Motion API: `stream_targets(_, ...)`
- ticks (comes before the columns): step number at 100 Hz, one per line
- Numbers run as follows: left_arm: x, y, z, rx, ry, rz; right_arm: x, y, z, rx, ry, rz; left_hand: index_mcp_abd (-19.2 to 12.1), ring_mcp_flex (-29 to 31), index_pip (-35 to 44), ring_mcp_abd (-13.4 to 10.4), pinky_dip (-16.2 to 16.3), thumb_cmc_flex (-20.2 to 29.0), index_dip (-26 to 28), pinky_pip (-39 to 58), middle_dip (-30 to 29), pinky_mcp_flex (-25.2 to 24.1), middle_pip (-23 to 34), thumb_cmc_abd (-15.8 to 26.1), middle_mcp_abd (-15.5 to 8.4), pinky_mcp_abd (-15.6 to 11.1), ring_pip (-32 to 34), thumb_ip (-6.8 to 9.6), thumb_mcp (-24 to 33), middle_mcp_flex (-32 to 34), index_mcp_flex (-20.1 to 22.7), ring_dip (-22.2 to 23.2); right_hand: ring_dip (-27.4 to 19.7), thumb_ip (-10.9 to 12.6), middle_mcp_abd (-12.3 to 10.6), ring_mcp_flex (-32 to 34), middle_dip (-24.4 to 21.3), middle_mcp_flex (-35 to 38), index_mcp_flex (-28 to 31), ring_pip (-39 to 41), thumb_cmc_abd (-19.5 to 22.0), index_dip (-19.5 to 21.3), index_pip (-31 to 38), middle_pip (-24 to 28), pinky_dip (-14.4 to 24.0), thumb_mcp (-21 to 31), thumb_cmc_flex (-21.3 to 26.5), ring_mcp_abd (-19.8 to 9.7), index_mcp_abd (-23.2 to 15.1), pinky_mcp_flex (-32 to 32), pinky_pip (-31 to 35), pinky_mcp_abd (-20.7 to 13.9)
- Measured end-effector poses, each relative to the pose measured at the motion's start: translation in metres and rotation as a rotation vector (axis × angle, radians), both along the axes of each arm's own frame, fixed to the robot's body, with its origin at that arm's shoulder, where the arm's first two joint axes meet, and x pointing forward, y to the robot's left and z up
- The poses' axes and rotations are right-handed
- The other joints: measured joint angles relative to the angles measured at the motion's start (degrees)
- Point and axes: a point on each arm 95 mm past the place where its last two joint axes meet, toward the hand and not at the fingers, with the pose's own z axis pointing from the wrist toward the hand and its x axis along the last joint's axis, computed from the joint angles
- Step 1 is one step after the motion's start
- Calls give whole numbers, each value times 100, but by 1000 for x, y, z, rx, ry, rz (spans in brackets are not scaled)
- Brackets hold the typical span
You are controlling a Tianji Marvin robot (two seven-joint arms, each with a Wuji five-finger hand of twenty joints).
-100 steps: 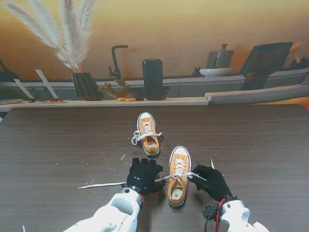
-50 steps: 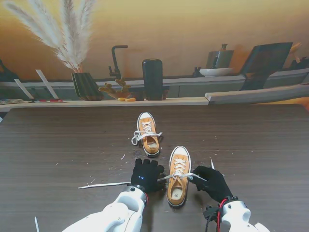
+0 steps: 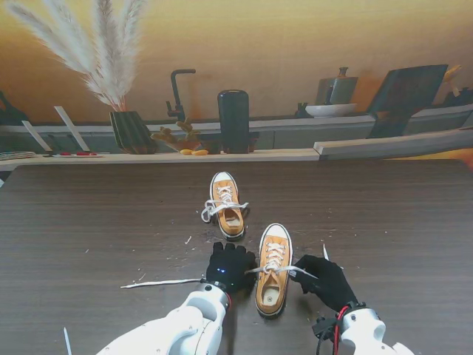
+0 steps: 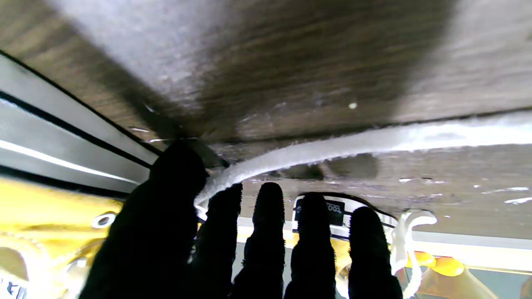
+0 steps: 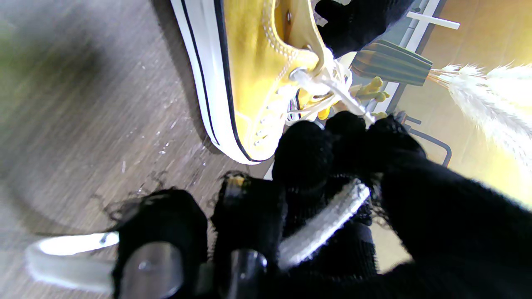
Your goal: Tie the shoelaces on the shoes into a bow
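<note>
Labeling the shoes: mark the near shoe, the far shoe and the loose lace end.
near shoe (image 3: 274, 244): stand view, toe cap
far shoe (image 3: 223, 183): stand view, toe cap
lace end (image 3: 159, 282): stand view, mid-strand

You had warm, amber light on the wall behind the dark wood-grain table (image 3: 89, 222), whose stand view stayed sharp. Both wrist views were smeared, the tabletop blurred beside the yellow canvas sneaker (image 5: 253, 79), with black-gloved fingers (image 4: 266, 232) silhouetted.

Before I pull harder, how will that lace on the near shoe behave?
Probably floppy: the lace trails limp across the table past the left hand. Flat and woven, it may slip through gloved fingers. The near shoe looks light and could slide.
</note>
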Motion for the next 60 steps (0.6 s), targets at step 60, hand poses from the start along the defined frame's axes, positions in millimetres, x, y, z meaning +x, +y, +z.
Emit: stream_targets(60, -19, 20, -18, -406, -119, 58, -4, 4, 1, 6, -1, 27, 29, 480, 3702, 278, -1240, -870, 1693, -1048, 54, 58, 457, 109, 180, 1, -171, 595, 1555, 734, 326, -294, 1, 0, 3, 0, 0, -18, 0, -60, 27, 0, -4, -2, -4, -3, 2, 0, -1, 0, 0, 66)
